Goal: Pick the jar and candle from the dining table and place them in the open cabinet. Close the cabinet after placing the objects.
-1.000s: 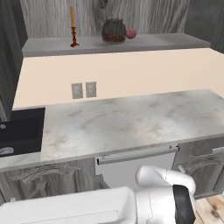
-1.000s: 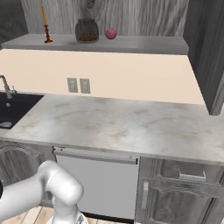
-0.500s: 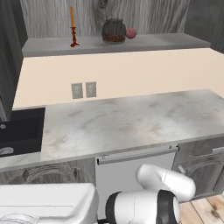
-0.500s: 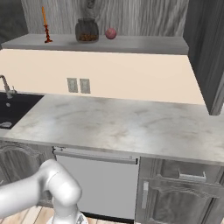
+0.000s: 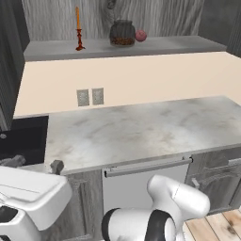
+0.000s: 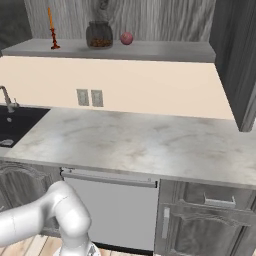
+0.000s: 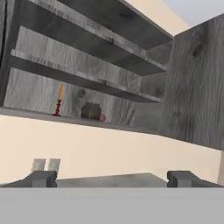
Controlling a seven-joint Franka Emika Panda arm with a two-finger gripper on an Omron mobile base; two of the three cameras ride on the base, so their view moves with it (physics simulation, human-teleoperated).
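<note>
You see the candle (image 5: 78, 28) and jar (image 5: 122, 33) on the cabinet (image 7: 192, 83) shelf (image 5: 155, 45); gripper (image 7: 111, 178) jaws stand apart, empty.

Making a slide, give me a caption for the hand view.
Open jaws face the open cabinet, where candle, jar and a small red ball share the bottom shelf.

Grey cabinet (image 5: 56, 48) shelf up top, orange candle (image 5: 78, 29) at its left, glass jar (image 5: 122, 34) beside a small red ball (image 5: 140, 35), two wall outlets (image 5: 90, 97) below, marble counter (image 5: 141, 132), black sink (image 5: 21, 140) at left
</note>
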